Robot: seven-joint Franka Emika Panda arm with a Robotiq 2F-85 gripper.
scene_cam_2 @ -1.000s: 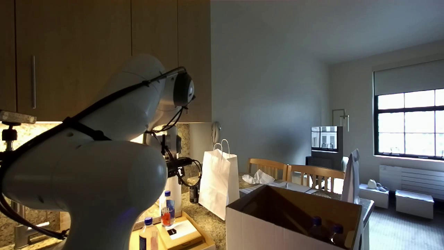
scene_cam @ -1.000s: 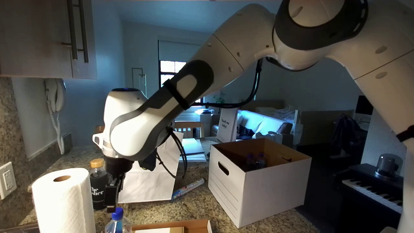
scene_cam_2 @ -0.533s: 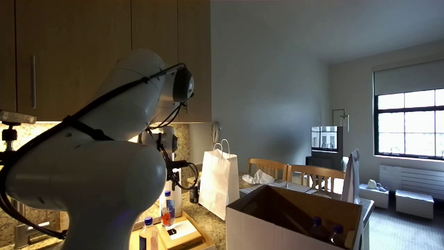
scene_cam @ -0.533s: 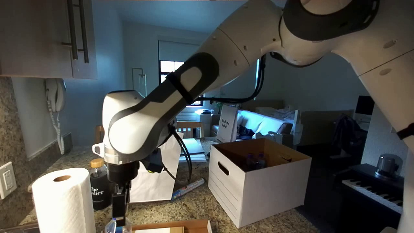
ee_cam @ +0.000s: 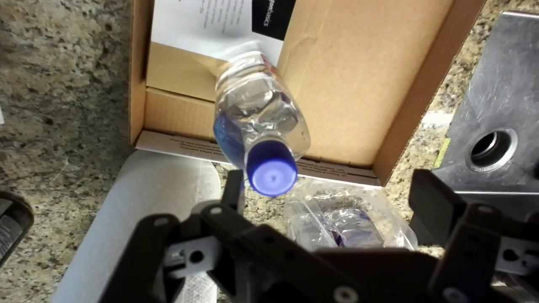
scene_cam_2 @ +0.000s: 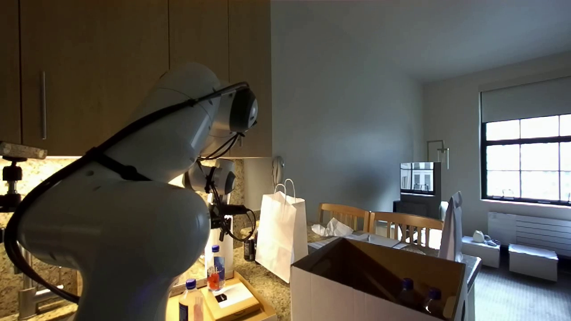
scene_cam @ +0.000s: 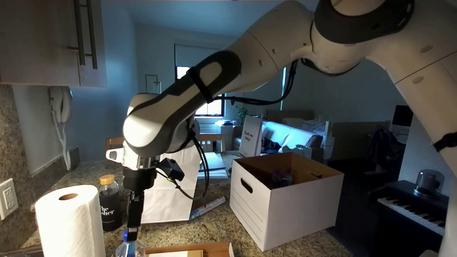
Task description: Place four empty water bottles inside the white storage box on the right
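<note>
in an exterior view: gripper [scene_cam: 132, 233] down at a bottle [scene_cam: 130, 250], box [scene_cam: 303, 212] well apart with two bottles [scene_cam: 287, 177] inside. in an exterior view: those two in box; gripper's bottle upright in tray [scene_cam_2: 265, 310], fourth bottle [scene_cam_2: 192, 302] near it. in the wrist view: jaws wide apart, nothing held, blue cap [ee_cam: 273, 170] just beside one jaw, contact can't tell.

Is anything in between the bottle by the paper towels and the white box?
Yes: the low wall of the tray, then the tall side of the box. The bottle probably needs lifting over both.
</note>
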